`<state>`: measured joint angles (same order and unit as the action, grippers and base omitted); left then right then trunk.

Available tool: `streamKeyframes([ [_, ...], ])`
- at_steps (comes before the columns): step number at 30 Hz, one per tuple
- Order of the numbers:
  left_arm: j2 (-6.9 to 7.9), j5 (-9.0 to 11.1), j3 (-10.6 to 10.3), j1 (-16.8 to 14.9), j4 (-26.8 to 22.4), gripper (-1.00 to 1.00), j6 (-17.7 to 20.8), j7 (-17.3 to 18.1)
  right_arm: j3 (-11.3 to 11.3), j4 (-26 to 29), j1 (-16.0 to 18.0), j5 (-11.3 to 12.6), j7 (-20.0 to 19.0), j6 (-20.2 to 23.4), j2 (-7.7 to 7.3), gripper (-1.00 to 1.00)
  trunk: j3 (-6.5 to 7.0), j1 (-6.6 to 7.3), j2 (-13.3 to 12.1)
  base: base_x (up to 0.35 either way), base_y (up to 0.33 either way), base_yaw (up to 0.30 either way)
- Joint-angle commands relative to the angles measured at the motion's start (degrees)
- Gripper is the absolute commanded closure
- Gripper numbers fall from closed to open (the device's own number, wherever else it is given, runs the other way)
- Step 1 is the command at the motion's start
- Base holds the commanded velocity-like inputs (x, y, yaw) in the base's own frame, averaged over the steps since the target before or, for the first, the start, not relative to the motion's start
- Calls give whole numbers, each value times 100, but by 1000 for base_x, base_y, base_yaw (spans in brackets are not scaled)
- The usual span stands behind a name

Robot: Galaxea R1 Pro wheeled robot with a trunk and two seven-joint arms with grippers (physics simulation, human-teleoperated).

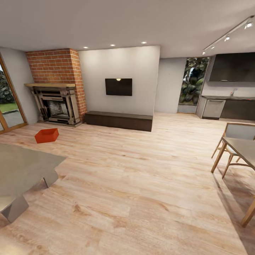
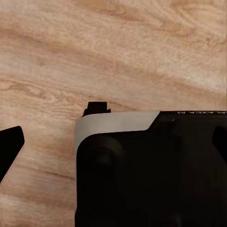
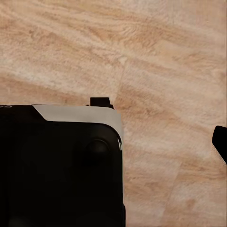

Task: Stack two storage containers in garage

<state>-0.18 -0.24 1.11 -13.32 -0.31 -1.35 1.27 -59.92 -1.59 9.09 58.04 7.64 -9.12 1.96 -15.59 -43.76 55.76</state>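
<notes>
Light wood plank flooring (image 1: 141, 184) runs across the living room to a brick fireplace (image 1: 56, 88) at upper left. One orange-red open-top bin (image 1: 46, 135) sits on the planks before it, left of centre, probably awaiting pickup. A grey table (image 1: 21, 170) at lower left partly blocks that approach. I cannot tell either gripper's state; the wrist views show dark robot housing over floor.

- Light wood plank floor (image 2: 118, 52) runs across the left wrist view, its grain slanting over the boards.
- The robot's black base (image 2: 151, 179), with a pale grey band along its edge, stands on those planks.
- A small black block (image 2: 97, 108) juts up from the band.
- One dark finger (image 2: 10, 149) of the left claw shows at the picture's edge; its partner is at the opposite edge, against the black base.
</notes>
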Motion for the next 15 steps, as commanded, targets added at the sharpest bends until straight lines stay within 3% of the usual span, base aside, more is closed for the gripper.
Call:
streamKeyframes([
  [1, 1, -2, 12, -4, 4, -100, -14, 13, -46, -16, 5, 41, 1, -20, 6, -100, -7, -4, 4, 321, 0, 0],
  [15, 1, -2, 12, -4, 4, -100, -14, 13, -46, -16, 5, 41, 1, -21, 6, -100, -7, -4, 4, 321, 0, 0],
])
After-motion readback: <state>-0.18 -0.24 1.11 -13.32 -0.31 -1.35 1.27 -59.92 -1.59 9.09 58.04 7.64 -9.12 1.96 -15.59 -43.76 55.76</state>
